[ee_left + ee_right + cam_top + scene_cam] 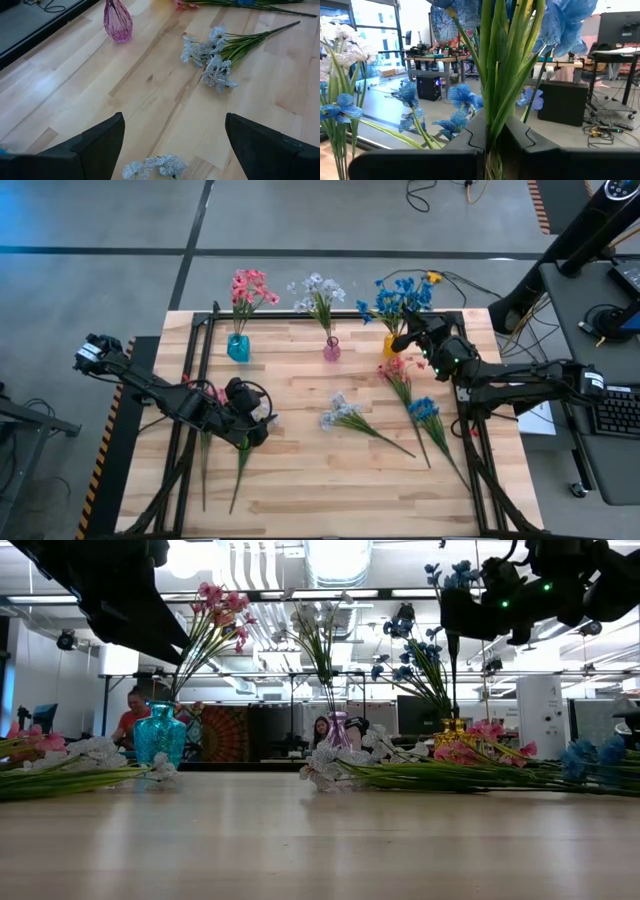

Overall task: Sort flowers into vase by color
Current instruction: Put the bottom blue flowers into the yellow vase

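A pale wooden slatted table (300,480) stood on a grey floor, with an open workshop behind it. Three glass vases lined the far edge: a teal vase (238,347) with pink flowers (250,288), a pink vase (331,349) with lavender-white flowers (319,293), and a yellow vase (390,345) with blue flowers (398,298). The right gripper (403,341) hung above the yellow vase, fingers pressed together on a blue flower stem (495,90). The left gripper (172,142) stood spread above the left part of the table, empty. A loose lavender-white spray (350,418), a pink spray (398,375) and a blue spray (425,412) lay on the table.
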